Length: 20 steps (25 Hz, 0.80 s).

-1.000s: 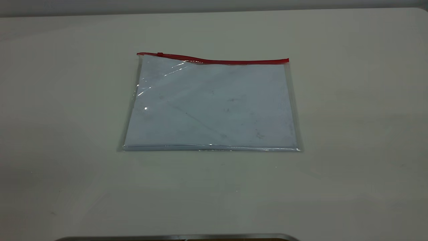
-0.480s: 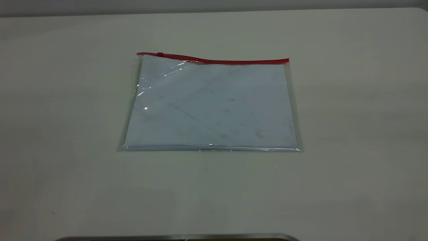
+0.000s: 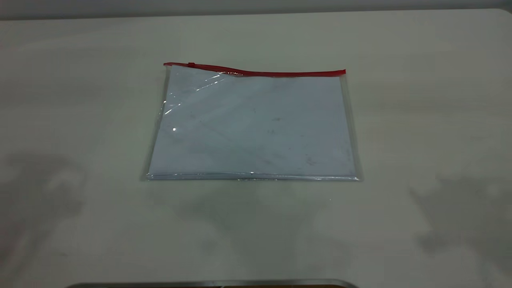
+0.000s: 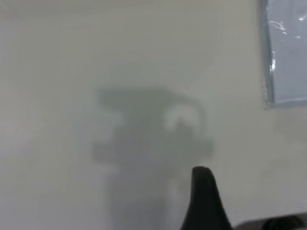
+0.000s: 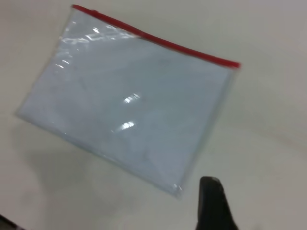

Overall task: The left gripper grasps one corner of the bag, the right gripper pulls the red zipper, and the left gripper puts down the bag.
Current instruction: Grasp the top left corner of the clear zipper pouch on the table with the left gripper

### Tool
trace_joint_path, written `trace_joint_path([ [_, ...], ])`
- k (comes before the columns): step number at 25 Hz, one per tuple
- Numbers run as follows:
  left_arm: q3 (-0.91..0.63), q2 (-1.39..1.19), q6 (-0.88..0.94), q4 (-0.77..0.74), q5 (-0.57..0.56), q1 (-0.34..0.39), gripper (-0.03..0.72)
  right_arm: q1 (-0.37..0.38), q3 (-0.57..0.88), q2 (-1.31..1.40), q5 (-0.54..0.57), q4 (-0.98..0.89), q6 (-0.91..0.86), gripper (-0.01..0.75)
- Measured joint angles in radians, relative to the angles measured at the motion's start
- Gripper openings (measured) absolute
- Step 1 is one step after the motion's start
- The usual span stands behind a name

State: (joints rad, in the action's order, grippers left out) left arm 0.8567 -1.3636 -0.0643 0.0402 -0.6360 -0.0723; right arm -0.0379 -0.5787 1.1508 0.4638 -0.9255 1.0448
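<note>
The bag (image 3: pixel 252 124), a clear pouch with white sheets inside, lies flat in the middle of the table. The red zipper (image 3: pixel 260 73) runs along its far long edge, with the slider tab (image 3: pixel 191 64) near the far left corner. Neither gripper is in the exterior view; only their shadows fall on the table. In the left wrist view, my left gripper (image 4: pixel 204 201) shows as a black tip over bare table, apart from a corner of the bag (image 4: pixel 290 52). In the right wrist view, my right gripper (image 5: pixel 213 203) hovers just off a near corner of the bag (image 5: pixel 129 96), away from the zipper (image 5: pixel 158 37).
The pale table (image 3: pixel 420 120) stretches on all sides of the bag. A metal edge (image 3: pixel 212 283) runs along the very front. Arm shadows lie at the front left (image 3: pixel 40 188) and front right (image 3: pixel 460 216).
Dark arm shadows have appeared on the table at the front left, front right and before the bag. The bag has not moved.
</note>
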Motion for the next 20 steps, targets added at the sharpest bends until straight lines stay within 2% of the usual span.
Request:
trace_joint_path([
  [4, 0.169, -0.289, -0.048, 0.000, 0.023, 0.000, 0.590, -0.003, -0.111, 0.211, 0.001, -0.239, 0.257, 0.512],
  [8, 0.360, -0.528, -0.120, 0.034, 0.016, 0.000, 0.590, -0.052, -0.222, 0.394, -0.003, -0.393, 0.425, 0.513],
  [13, 0.555, -0.740, -0.285, 0.185, -0.046, 0.000, 0.590, -0.114, -0.317, 0.571, -0.005, -0.446, 0.467, 0.516],
  [20, 0.676, -0.915, -0.560, 0.440, -0.005, 0.000, 0.590, -0.121, -0.425, 0.715, 0.021, -0.490, 0.470, 0.516],
])
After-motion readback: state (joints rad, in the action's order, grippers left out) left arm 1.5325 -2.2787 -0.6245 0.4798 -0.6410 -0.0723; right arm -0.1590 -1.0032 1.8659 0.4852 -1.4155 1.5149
